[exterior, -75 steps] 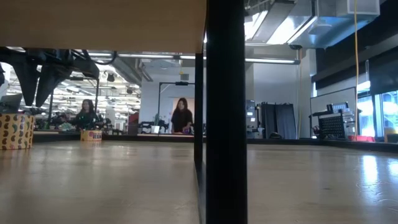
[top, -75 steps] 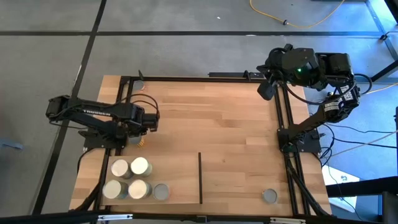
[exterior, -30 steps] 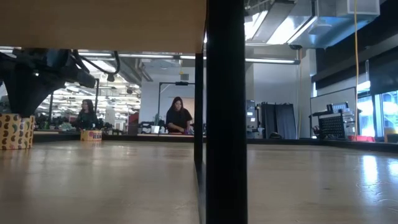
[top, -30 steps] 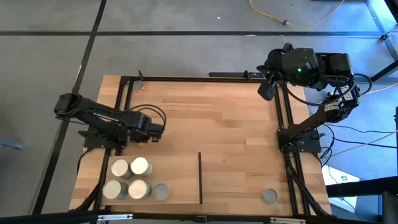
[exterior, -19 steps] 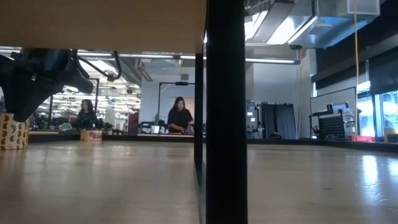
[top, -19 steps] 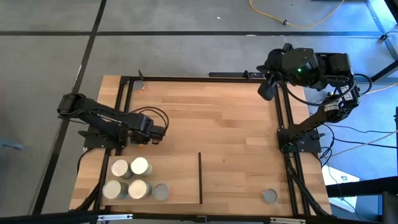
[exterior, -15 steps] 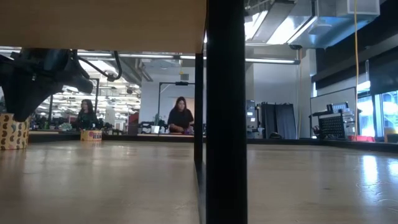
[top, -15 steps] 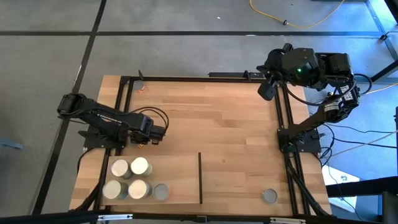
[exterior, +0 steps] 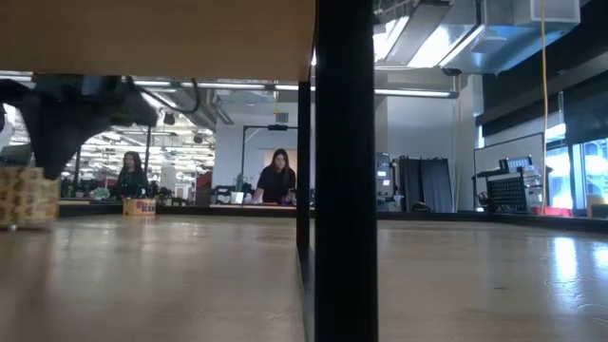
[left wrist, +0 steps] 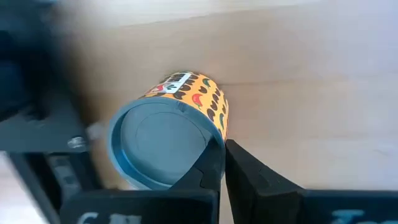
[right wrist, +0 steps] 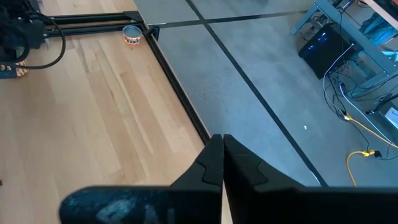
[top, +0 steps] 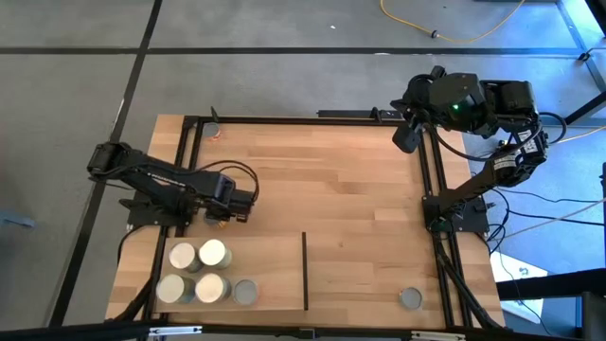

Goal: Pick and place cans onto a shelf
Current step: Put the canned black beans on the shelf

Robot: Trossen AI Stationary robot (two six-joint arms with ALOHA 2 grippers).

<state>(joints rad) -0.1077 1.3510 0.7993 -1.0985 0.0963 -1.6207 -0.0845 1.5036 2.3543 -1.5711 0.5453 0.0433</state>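
Observation:
A can (left wrist: 168,134) with a grey lid and a yellow patterned label stands on the table near its left edge, blurred in the low view (exterior: 28,195). My left gripper (left wrist: 222,146) points down, shut, with this can's rim pinched between its fingers; in the high view (top: 222,210) it covers the can. Several more cans (top: 212,252) stand on the shelf (top: 365,275) at the near left, and one can (top: 410,299) on the table at the near right. My right gripper (right wrist: 222,138) waits shut, high over the far right corner (top: 405,137). My left gripper comes from above, pointing down, with its fingers shut. The can's top rim (left wrist: 213,135) is between the two fingers, on one side of the lid. The can's bottom is on the table.
A black frame (top: 189,161) runs along the table's left, far and right edges. A thin black strip (top: 305,270) runs along the shelf's right edge; in the low view it is a post (exterior: 344,190) under the panel (exterior: 152,38). A small tin (right wrist: 131,36) sits at the far left corner.
My left gripper has shut on the can's rim and holds it. The can has shifted a little toward the table's right and now shows blurred in the low view. My right arm has kept still.

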